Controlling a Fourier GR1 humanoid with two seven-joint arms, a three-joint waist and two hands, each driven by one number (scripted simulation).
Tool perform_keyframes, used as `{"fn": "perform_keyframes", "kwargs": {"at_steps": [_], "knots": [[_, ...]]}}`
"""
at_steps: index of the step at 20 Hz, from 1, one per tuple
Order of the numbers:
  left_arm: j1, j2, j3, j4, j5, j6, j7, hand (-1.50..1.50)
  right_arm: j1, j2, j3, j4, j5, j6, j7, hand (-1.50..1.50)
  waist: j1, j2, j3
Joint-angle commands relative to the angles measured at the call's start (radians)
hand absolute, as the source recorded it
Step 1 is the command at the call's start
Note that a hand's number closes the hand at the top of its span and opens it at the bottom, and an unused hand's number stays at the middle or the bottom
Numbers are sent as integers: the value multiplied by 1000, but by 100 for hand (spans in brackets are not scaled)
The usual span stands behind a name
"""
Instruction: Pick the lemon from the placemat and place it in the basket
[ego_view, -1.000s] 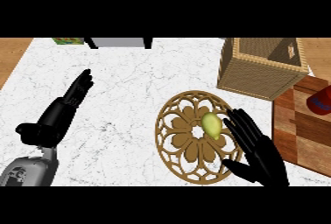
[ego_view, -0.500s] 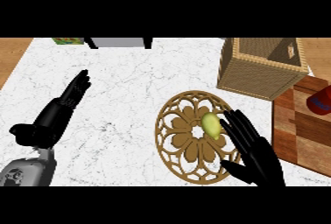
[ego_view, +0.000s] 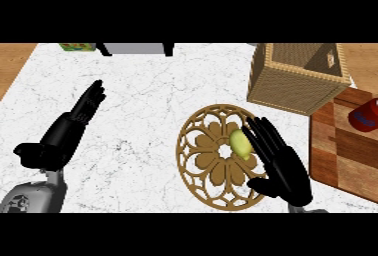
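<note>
A yellow-green lemon (ego_view: 238, 143) lies on the round wooden lattice placemat (ego_view: 207, 160), right of its middle. My right hand (ego_view: 280, 162) is open, its straight fingers laid over the placemat's right side and covering the lemon's right edge. The tall wicker basket (ego_view: 295, 80) stands behind the placemat, at the upper right of the counter. My left hand (ego_view: 66, 130) rests open on the left of the marble counter, fingers pointing away from me.
A wooden cutting board (ego_view: 347, 150) lies at the right edge with a red object (ego_view: 365, 114) on it. A grey appliance (ego_view: 136, 48) and a green item (ego_view: 77, 47) sit along the counter's back edge.
My right hand has slid left over the placemat until its fingers cover the lemon's right side. The left hand has barely moved.
</note>
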Motion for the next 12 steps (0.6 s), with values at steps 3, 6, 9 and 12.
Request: {"fn": "perform_keyframes", "kwargs": {"at_steps": [3, 6, 9, 12], "knots": [[-23, -20, 3, 20, -18, -7, 5, 0, 34, 86, 82, 10, 102, -63, 93, -150, -1, 5, 7], [-75, 21, 72, 52, 35, -62, 2, 0, -57, 39, -9, 102, 55, -15, 48, -150, 1, 6, 7], [-79, -4, 65, 27, 17, -29, 30, 0, -77, 35, -31, 127, 54, -11, 66, -150, 1, 6, 7], [38, -32, 12, -40, -26, -30, -12, 0, -116, 67, -25, 181, 95, -14, 106, -150, 6, 5, 7]]}}
